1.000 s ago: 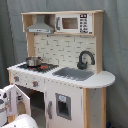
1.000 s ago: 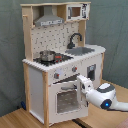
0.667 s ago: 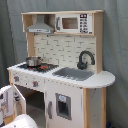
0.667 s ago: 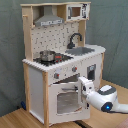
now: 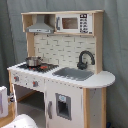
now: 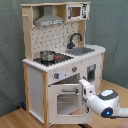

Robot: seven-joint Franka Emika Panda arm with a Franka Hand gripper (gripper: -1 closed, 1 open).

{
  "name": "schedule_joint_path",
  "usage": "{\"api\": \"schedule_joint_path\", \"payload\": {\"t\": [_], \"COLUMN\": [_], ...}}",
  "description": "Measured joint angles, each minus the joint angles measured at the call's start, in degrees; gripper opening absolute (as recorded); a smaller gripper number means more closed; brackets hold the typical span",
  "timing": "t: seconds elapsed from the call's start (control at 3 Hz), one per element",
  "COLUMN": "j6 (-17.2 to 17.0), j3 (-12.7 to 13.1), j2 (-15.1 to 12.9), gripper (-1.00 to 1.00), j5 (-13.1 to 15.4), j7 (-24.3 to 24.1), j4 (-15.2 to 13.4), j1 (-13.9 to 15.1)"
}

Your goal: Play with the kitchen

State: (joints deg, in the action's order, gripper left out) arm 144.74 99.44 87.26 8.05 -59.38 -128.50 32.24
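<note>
The kitchen (image 5: 95, 102) is a white and light-wood toy unit, seen in both exterior views. On its hob stands a small steel pot (image 5: 33, 61), next to a sink (image 5: 75, 74) with a black faucet (image 5: 85, 59). A grey hood (image 5: 40, 27) and a microwave (image 5: 75, 23) sit on top. In the second exterior view my gripper (image 6: 85, 89) is at the upper right corner of the windowed oven door (image 6: 65, 100), just below the knobs (image 6: 65, 73). The white arm (image 6: 106, 104) reaches in from the second exterior view's right. In the first exterior view only white arm parts (image 5: 3, 100) show at the left edge.
A grey curtain (image 5: 117, 50) hangs behind the kitchen. The unit stands on a light wooden floor (image 6: 15, 119). A narrow cupboard door with a small window (image 5: 62, 106) is beside the oven. The worktop's rounded end (image 5: 102, 79) juts out at the sink side.
The arm has shifted slightly, sliding toward the first exterior view's left edge and a little lower in the second exterior view. The gripper stays at the oven door's corner.
</note>
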Motion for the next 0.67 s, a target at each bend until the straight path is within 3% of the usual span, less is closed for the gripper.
{"api": "schedule_joint_path", "payload": {"t": [0.33, 0.67], "j6": [-3.89, -3.89], "j3": [0.48, 0.48], "j2": [0.00, 0.00], "gripper": [-1.00, 1.00], "j5": [2.38, 2.43], "j7": [-1.11, -1.12], "j4": [2.07, 2.07], "j1": [0.05, 0.05]}}
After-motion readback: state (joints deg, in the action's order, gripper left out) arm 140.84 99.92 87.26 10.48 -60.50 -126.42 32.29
